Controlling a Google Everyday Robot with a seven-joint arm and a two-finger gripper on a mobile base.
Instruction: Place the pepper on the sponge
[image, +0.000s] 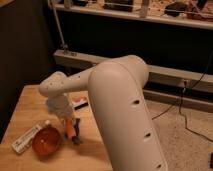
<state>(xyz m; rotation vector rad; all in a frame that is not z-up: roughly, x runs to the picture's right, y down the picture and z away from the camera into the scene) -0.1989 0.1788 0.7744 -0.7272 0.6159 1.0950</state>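
My gripper (66, 118) hangs from the white wrist over the wooden table (25, 107), just right of the red bowl. The small dark-green thing at the gripper's fingertips is likely the pepper, touching or held by it; I cannot tell which. The deep-blue piece just above the pepper is part of the gripper. The large white arm (120, 105) fills the middle of the view.
A round orange-red bowl (47, 141) sits at the table's front left, with a white tube (29, 137) to its left. A dark and white packet (80, 104) lies behind the gripper. The floor (180, 135) lies to the right.
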